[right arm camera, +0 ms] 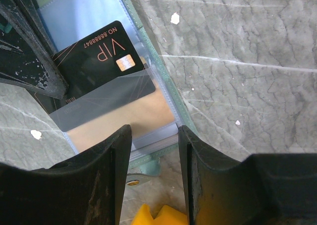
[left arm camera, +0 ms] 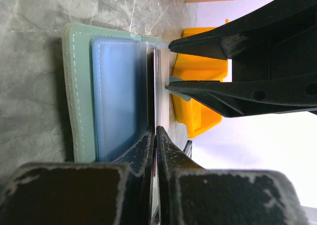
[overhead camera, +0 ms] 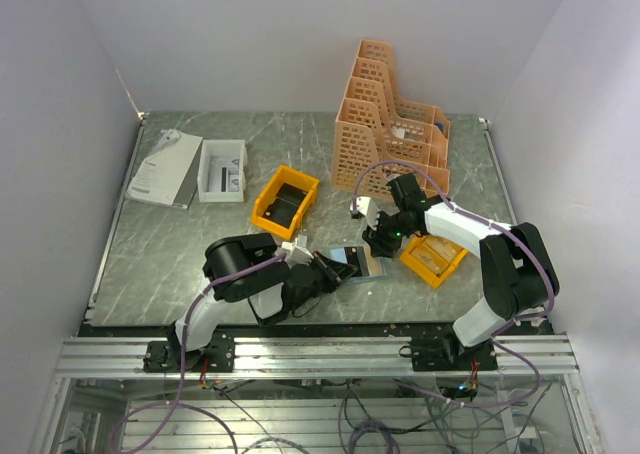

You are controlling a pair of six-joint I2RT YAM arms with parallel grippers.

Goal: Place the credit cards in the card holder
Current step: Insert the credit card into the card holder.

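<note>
The card holder [overhead camera: 360, 264] lies open on the table, grey-green outside [left arm camera: 74, 86] and bluish inside [right arm camera: 74, 7]. A black VIP credit card [right arm camera: 99, 61] sits partly under a clear sleeve, above a tan panel [right arm camera: 124, 121]. My left gripper [left arm camera: 156, 136] is shut on that card, which shows edge-on between the jaws. My right gripper [right arm camera: 155, 150] is open and hovers over the holder's edge by the snap tab [right arm camera: 130, 182]; its fingers [left arm camera: 223, 46] show in the left wrist view. More tan credit cards [overhead camera: 430, 254] lie in a yellow bin.
The yellow bin [overhead camera: 447, 271] sits right of the holder, under the right arm. Another yellow bin [overhead camera: 268, 217] with a black item stands behind the left arm. Orange lattice racks [overhead camera: 390, 124] are at the back right. A white box [overhead camera: 222, 170] and papers [overhead camera: 163, 169] lie back left.
</note>
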